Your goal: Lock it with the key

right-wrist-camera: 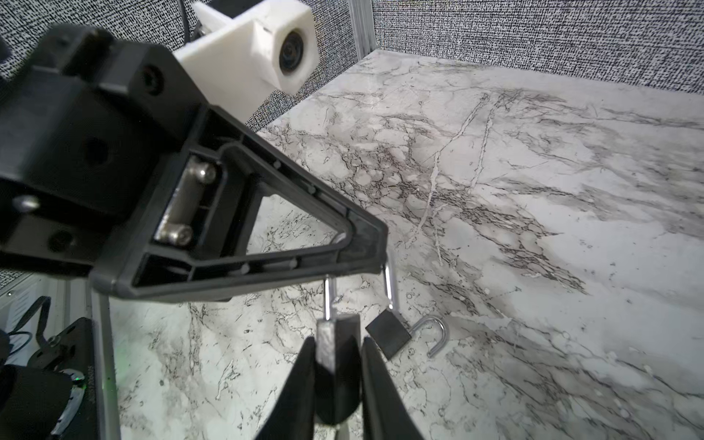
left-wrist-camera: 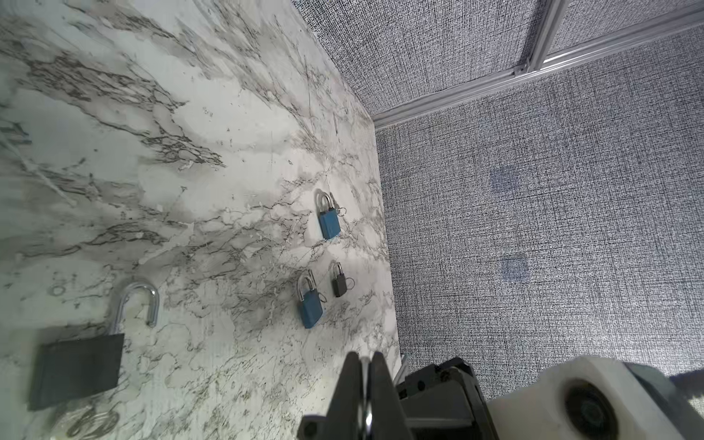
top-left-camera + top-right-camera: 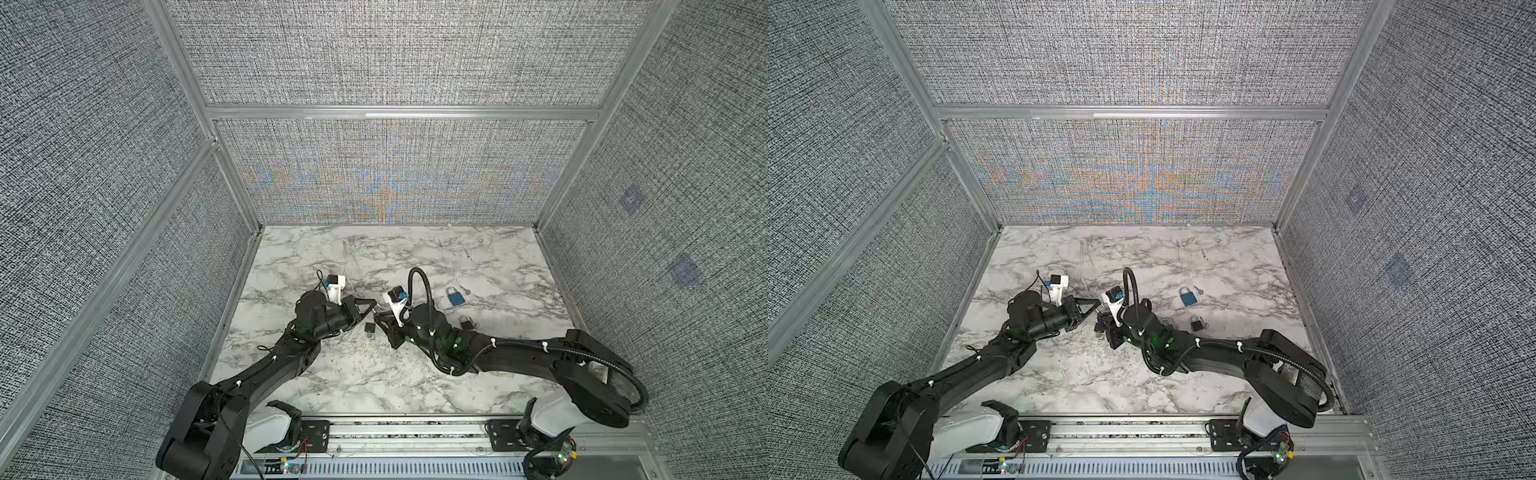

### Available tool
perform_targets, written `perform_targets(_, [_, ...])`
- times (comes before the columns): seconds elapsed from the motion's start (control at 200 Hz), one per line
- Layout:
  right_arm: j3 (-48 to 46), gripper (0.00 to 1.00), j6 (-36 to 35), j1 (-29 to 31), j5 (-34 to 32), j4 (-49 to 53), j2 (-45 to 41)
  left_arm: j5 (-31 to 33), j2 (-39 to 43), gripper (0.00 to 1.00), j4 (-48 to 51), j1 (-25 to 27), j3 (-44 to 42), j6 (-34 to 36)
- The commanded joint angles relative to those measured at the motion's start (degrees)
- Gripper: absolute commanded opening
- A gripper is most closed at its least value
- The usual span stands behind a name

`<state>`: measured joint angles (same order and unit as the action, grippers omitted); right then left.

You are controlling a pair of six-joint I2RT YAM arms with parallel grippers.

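Only your right wrist view shows it: right claw [image 1: 338, 346] is closing on a dark, blocky padlock [image 1: 337, 381]; left claw [image 1: 366, 244] clamps tight on its shiny steel shackle [image 1: 327, 301].

No legible text, labels, brands, numbers or signs anywhere in any view.

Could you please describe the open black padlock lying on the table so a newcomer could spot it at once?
On the marble table, look near the middle, close by the left gripper. The black padlock lies flat there; unlike the blue padlocks and the small dark padlock farther right, its silver shackle is swung open.
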<state>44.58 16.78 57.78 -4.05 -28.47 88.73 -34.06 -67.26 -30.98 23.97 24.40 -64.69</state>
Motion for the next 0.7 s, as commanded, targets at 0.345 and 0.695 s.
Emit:
perform_targets(0.345, [0.6,0.21,1.2,-0.9,0.9,-1.6,1.0,-0.1,0.7,0.00,-1.4,0.0,-0.2,-0.7])
perform_targets(0.695, [1.0,0.01,1.9,-1.5,1.4,-1.9,1.2,-0.2,0.9,0.00,-2.3,0.1,-0.8,-1.4])
